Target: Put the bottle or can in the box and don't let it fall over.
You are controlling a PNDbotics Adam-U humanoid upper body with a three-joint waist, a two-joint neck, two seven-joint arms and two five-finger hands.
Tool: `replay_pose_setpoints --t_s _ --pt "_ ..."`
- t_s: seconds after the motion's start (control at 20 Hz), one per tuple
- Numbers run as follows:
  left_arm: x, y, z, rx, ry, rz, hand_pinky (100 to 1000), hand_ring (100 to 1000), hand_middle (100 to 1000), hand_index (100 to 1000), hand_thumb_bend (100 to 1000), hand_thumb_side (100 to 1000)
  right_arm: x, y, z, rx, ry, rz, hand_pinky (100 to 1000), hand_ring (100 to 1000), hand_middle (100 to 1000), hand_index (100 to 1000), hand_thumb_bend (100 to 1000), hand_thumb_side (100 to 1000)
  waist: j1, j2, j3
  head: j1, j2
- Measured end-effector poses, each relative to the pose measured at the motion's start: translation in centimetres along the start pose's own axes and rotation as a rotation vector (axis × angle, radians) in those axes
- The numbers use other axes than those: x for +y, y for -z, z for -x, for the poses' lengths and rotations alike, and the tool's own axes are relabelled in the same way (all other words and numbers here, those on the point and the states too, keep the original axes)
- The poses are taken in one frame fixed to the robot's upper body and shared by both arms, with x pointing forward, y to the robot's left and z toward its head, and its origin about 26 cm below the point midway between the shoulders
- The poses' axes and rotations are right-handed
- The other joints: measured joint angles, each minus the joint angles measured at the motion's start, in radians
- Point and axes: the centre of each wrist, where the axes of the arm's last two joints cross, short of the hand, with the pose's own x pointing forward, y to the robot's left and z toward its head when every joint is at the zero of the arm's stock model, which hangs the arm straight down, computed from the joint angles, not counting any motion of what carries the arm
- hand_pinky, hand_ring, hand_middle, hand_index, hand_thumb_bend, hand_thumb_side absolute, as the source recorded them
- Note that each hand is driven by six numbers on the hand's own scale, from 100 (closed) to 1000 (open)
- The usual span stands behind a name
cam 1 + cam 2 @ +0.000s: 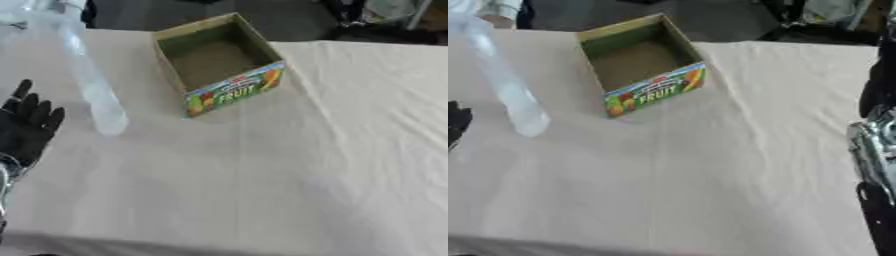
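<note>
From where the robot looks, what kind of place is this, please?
Probably an indoor test or demo station, not a home: a table under a creased beige cloth, with only an open fruit carton and a clear plastic bottle on it. The left hand is slightly open above the table's left edge.

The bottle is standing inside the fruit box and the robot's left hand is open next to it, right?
Not quite. The bottle is outside the box, on the table to the box's left, and the box is empty, as the left eye view shows. The left hand is near the bottle, but only slightly open.
</note>
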Motion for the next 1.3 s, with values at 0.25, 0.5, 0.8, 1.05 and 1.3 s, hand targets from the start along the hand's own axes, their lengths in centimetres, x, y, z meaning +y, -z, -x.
replay_pose_setpoints --t_s 0.25,0.5,0.8,1.05,1.3 --pt "-0.7 0.7 0.5 0.038 -0.020 0.015 100 100 100 1000 716 1000 0.1 -0.1 0.0 0.001 0.001 -0.004 1000 941 923 878 100 720 0.000 -0.001 -0.001 -0.001 0.000" --pt "-1.2 1.7 0.9 0.067 -0.052 0.023 100 100 100 1000 720 1000 0.1 -0.1 0.0 0.001 0.004 -0.002 1000 942 924 878 100 725 0.000 -0.002 -0.001 -0.002 0.000" --pt "-1.9 2.6 0.9 0.058 -0.072 0.038 100 100 100 1000 725 1000 0.1 -0.1 0.0 0.002 0.008 -0.003 1000 942 924 878 100 729 -0.001 -0.002 -0.003 -0.002 0.000" --pt "-2.9 3.2 0.8 0.042 -0.086 0.065 100 100 100 1000 728 1000 0.1 -0.1 0.1 0.002 0.009 -0.003 1000 942 924 878 100 731 -0.001 -0.002 -0.007 0.000 0.000" --pt "-4.0 3.4 0.4 0.015 -0.094 0.095 100 100 100 1000 728 1000 0.3 -0.2 0.1 0.005 0.016 -0.004 1000 942 925 878 100 735 0.000 -0.002 -0.008 0.003 0.000"
